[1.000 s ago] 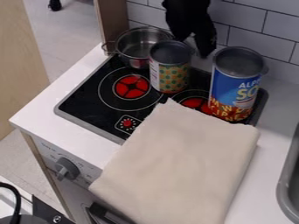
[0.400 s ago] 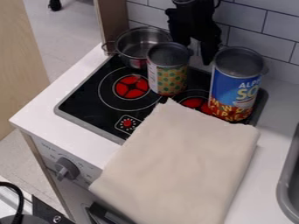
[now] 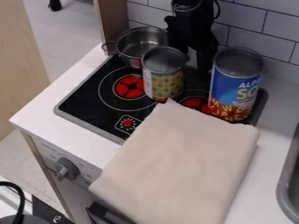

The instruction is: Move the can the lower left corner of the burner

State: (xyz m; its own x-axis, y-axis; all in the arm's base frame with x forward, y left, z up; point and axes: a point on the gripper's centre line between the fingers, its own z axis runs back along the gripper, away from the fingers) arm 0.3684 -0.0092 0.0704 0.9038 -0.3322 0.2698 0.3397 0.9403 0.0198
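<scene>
Shifting the can (image 3: 163,83) seems in hand; the jaws, whose opening and hold I cannot tell, must next guide it lower left across the burner (image 3: 126,90).

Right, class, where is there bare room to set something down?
Bare: the counter left of the stovetop; the stovetop left of the left burner; the counter strip between cloth and sink. Crowded: the stovetop's back, where pot, patterned can, gripper and blue can bunch together.
</scene>
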